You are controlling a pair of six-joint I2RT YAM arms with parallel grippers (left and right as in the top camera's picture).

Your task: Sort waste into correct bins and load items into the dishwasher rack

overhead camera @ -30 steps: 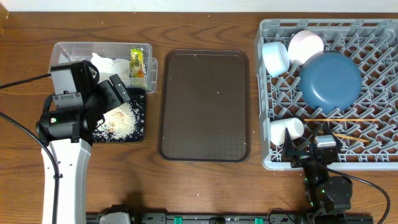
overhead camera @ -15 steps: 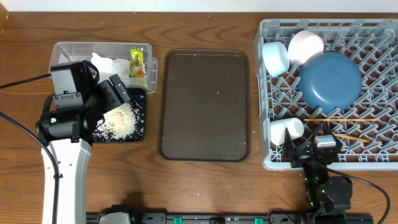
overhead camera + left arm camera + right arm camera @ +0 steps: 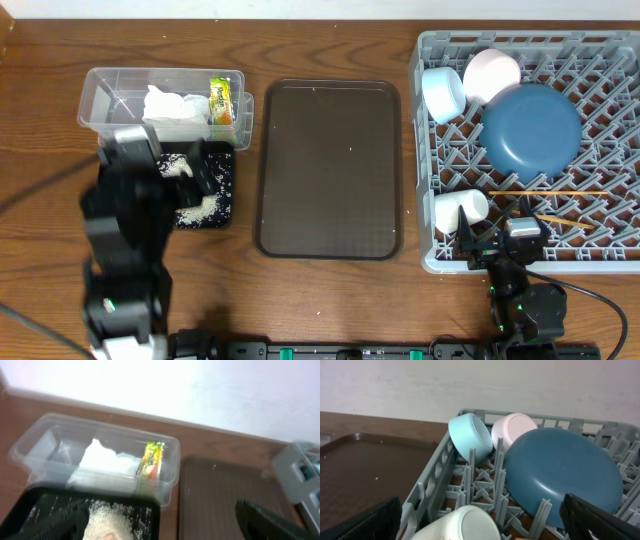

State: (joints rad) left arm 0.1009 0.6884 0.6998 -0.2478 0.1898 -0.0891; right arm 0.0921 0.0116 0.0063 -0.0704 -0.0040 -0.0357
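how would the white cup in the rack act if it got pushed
The cup lies on its side, so being round it would probably try to roll, though the upright pegs of the rack around it should stop it quickly. Its surface looks smooth and glossy, so it may be slippery. It looks rigid and unlikely to give under a grip.
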